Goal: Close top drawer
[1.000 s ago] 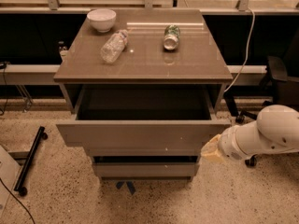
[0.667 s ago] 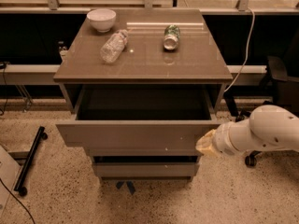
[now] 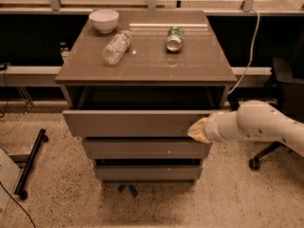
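The top drawer is a wide grey-brown drawer with a flat front panel. It stands partly pulled out of the cabinet, with a dark gap between its front and the cabinet top. My gripper comes in from the right on a white arm. Its tan tip is against the right end of the drawer's front panel.
On the cabinet top lie a white bowl, a clear plastic bottle on its side and a green can. Two shorter drawers sit below. An office chair base stands at right, a black stand at left.
The drawer front has moved back toward the cabinet, so the open gap is narrower. My gripper has moved left along with it, onto the front panel's right end.
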Controlling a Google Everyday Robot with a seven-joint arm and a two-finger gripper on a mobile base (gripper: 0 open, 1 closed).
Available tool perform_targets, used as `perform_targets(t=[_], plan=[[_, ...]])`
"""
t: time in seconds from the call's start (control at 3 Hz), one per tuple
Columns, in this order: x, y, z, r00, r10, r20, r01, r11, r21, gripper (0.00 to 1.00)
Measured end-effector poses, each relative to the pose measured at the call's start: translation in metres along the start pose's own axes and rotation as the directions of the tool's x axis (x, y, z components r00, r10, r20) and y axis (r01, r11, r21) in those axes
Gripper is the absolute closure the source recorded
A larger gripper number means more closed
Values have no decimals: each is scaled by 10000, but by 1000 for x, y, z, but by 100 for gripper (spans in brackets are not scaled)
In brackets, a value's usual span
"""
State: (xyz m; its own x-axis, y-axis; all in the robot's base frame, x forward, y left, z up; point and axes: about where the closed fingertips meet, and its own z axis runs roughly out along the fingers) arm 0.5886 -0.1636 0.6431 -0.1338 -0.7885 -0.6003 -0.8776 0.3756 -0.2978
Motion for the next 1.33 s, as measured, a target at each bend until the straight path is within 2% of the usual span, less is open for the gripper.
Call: perform_targets(t=[0.33,0.67,1.33], plan=[[-15,-36,26,9986,-227,480,202,9985,516,100],[-23,-58,36,9963,-255,823,176,9953,955,82],[-24,-55,38,9962,-260,825,187,9959,879,35]])
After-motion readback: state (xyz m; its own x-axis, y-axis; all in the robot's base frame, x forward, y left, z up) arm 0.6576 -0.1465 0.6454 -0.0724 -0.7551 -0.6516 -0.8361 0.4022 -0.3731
